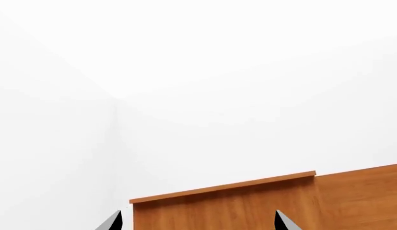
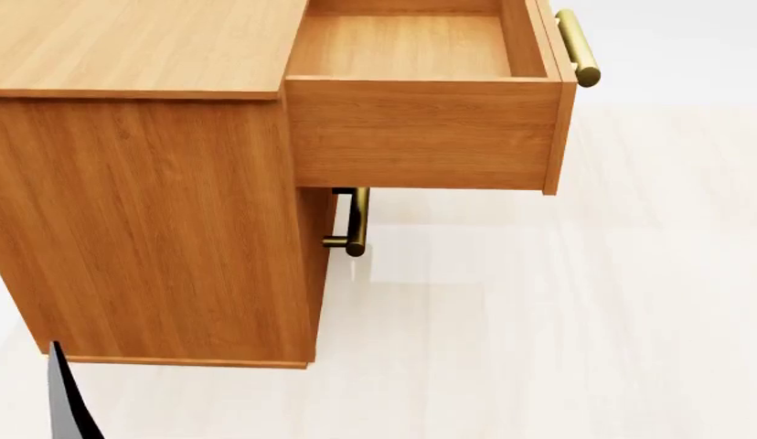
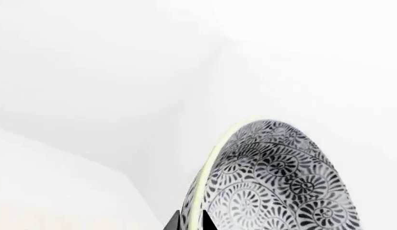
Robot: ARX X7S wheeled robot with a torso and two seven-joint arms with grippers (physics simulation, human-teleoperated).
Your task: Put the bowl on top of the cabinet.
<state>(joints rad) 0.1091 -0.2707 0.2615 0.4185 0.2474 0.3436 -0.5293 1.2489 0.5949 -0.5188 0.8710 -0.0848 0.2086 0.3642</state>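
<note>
Holding the small deep bowl with grey-black floral pattern (image 3: 275,182) by its pale rim, my right gripper (image 3: 189,221) is clamped on it. It isn't yet on the orange-brown wood-grain cabinet (image 2: 134,46), whose flat top lies bare at far left. My left gripper (image 1: 198,221) hangs apart, empty.

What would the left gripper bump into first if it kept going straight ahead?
Probably the cabinet. Its orange-brown wood fills the space just ahead between the left gripper fingertips in the left wrist view. Beyond it there is only white wall. How far off the wood is, I can't tell.
</note>
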